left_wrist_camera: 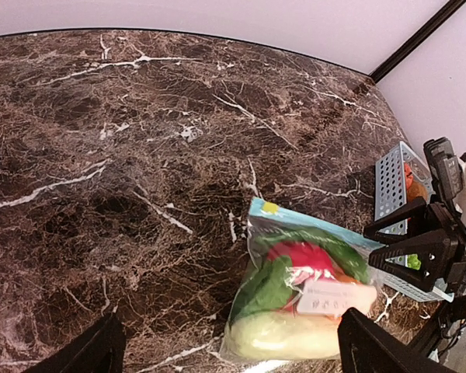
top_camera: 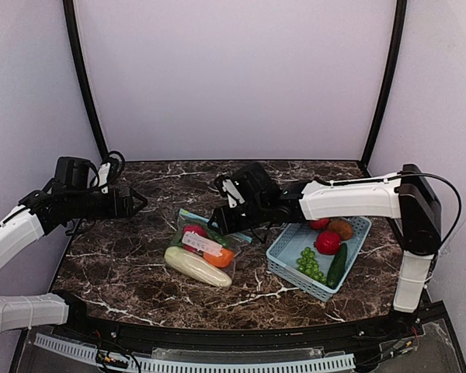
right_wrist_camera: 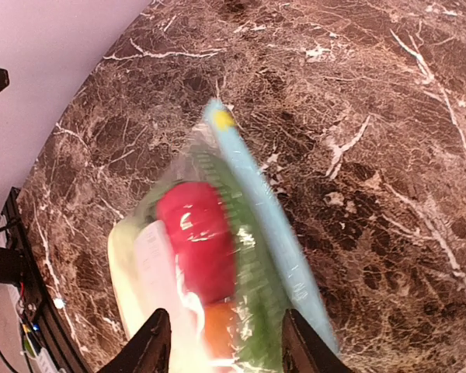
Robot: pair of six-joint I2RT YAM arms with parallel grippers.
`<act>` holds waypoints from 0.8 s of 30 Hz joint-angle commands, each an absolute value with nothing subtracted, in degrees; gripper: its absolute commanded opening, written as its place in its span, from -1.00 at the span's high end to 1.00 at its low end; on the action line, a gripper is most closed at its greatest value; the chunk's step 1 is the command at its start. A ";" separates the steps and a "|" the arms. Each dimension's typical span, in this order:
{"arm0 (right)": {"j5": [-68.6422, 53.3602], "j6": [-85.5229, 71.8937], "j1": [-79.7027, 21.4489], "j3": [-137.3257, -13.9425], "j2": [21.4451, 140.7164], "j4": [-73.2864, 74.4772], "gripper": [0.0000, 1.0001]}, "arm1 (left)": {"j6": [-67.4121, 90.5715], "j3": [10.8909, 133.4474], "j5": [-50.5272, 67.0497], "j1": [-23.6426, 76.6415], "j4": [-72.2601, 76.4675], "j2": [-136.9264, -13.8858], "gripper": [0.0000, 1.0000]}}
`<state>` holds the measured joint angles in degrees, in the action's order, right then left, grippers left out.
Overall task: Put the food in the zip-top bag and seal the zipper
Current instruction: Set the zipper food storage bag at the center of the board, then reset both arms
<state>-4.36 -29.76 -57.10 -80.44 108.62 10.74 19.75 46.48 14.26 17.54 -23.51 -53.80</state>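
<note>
Bag (top_camera: 206, 250) flat on table (top_camera: 124, 256), holding squash (top_camera: 198, 266), red piece (right_wrist_camera: 198, 233), orange (top_camera: 219, 258). Right gripper (right_wrist_camera: 227, 336) over bag beside zipper (right_wrist_camera: 256, 210), jaws apart. Left gripper (top_camera: 142, 202) well left, jaws wide apart.

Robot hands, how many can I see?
2. The left hand is open above the table's left side; the right hand is open just above the zip-top bag. None seem hidden.

the bag (right_wrist_camera: 210, 264) is blurred in the right wrist view and runs off the bottom edge. from above, the right gripper (top_camera: 217, 224) covers part of its far edge. from the left wrist we see only a slice of the basket (left_wrist_camera: 390, 183) behind that gripper.
</note>
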 commanded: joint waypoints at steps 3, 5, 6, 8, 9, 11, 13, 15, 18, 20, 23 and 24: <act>-0.23 -27.33 -54.65 -79.16 104.85 14.20 -0.19 | 21.03 43.77 17.81 13.31 -21.39 -54.03 -0.93; -0.22 -27.01 -53.66 -78.31 103.66 14.99 -0.31 | 20.72 43.23 18.55 11.76 -20.83 -54.28 -0.93; 1.15 -26.92 -53.09 -77.80 102.94 15.35 -0.36 | 20.47 43.10 18.46 11.37 -20.61 -54.24 -0.93; 1.77 -26.89 -51.75 -77.13 101.44 16.69 -0.45 | 19.46 42.99 18.00 10.50 -20.39 -54.01 -0.93; 2.02 -26.88 -51.00 -76.90 100.80 17.73 -0.52 | 18.64 43.05 17.87 9.77 -20.34 -54.03 -0.93; 3.40 -26.64 -49.56 -76.31 99.28 19.81 -0.69 | 17.33 43.31 17.56 8.64 -20.64 -54.12 -0.93; 4.44 -26.23 -48.01 -75.20 97.35 21.33 -0.82 | 15.51 43.36 17.17 7.54 -20.83 -54.02 -0.94; 4.99 -26.09 -45.90 -73.40 95.08 22.20 -0.97 | 13.51 43.10 17.04 6.38 -20.72 -53.66 -0.96; 4.03 -26.74 -40.91 -70.22 91.23 23.54 -0.97 | 10.92 42.58 17.58 4.07 -20.37 -52.97 -0.97; 3.33 -26.92 -37.84 -67.87 88.52 24.03 -0.97 | 9.98 42.47 16.71 2.95 -20.32 -52.32 -0.98; 3.56 -26.55 -33.13 -63.38 83.84 24.39 -0.97 | 9.89 42.60 15.63 0.93 -20.97 -51.64 -0.97; 3.81 -26.49 -31.61 -61.95 82.14 24.51 -0.97 | 10.43 42.62 15.77 -0.47 -21.30 -51.66 -0.97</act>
